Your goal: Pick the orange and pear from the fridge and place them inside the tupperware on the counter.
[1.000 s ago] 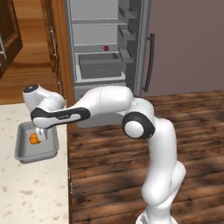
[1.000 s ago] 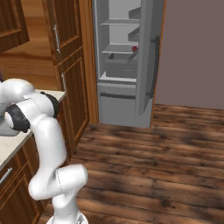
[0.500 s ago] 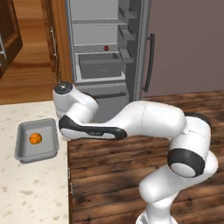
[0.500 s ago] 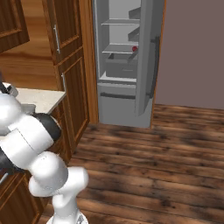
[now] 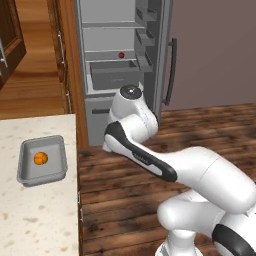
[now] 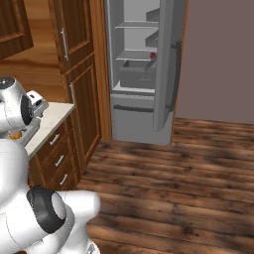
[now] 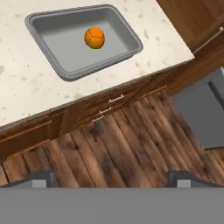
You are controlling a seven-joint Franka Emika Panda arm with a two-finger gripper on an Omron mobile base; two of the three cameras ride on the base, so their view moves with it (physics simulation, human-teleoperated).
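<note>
orange (image 5: 40, 158): lies inside the tupperware (image 5: 26, 173), on its grey floor, a little toward the far end in the left base view; in the hand view it sits near the middle of the tray, clear of the walls.
tupperware: rests flat on the counter (image 5: 35, 215), near the counter's edge beside the wooden floor (image 7: 122, 144); lidless, nothing else in it.
pear (image 5: 121, 55): dark red, on a pale shelf inside the fridge (image 5: 106, 107), just above the grey drawer (image 5: 114, 74); from the right base view it shows as a small red spot at the same shelf.
fridge: door (image 6: 167, 64) swung open, inner shelves and door racks showing.
gripper (image 7: 112, 179): the two dark tips stand wide apart at the bottom of the hand view, with only floor between them – it holds nothing. it looks down over the cabinet drawers (image 7: 109, 107) and the floor, off the counter, well apart from the tray.
arm (image 5: 145, 155): stretched low across the floor between counter and fridge – the wrist end is up in front of the fridge's lower part in the left base view.
</note>
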